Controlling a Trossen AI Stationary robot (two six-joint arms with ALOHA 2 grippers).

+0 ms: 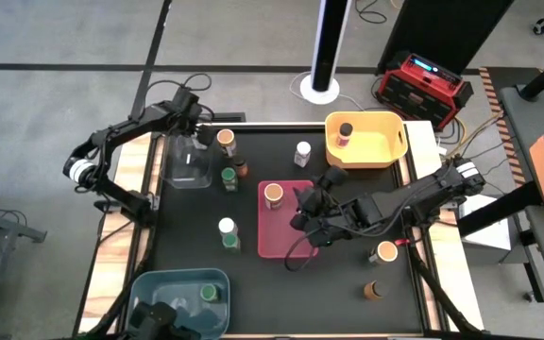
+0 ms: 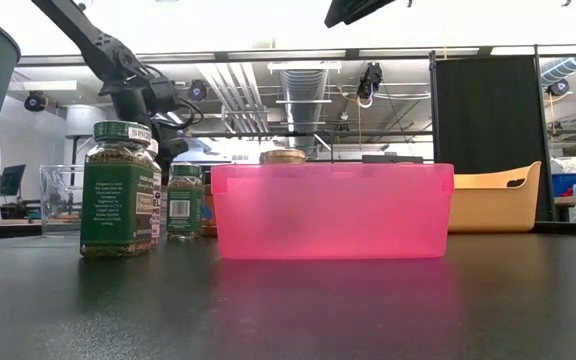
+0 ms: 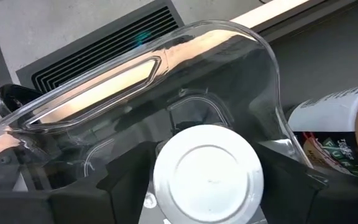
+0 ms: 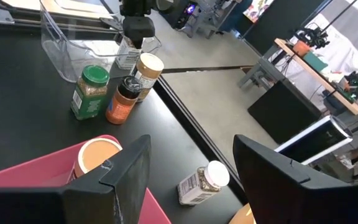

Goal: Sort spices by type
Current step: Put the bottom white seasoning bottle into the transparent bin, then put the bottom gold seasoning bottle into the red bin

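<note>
My left gripper (image 1: 198, 140) reaches slanting down into the clear bin (image 1: 185, 162) at the table's far left. A white-lidded spice jar (image 3: 207, 175) stands upright in the bin between its two fingers. My right gripper (image 4: 191, 180) hovers open over the pink bin (image 1: 286, 227) in the middle of the table, with nothing between its fingers. A tan-lidded jar (image 4: 96, 155) stands in that pink bin. Three more jars, tan-lidded (image 4: 146, 73), green-lidded (image 4: 91, 92) and dark-lidded (image 4: 122, 99), stand on the table beside the clear bin. My left gripper has a finger (image 3: 123, 183) on each side of the white-lidded jar, close beside its lid (image 3: 166, 155). I cannot tell whether they touch it. The jar stands upright on the clear bin's floor.
A yellow bin (image 1: 385, 146) at the far right holds a dark-lidded jar (image 1: 346, 130). A blue bin (image 1: 159, 288) at the near left holds a green-lidded jar (image 1: 208, 293). Loose jars: a white-lidded one standing upright (image 1: 302, 153), a green one (image 1: 227, 231), and two at the near right (image 1: 385, 252) (image 1: 374, 290).
</note>
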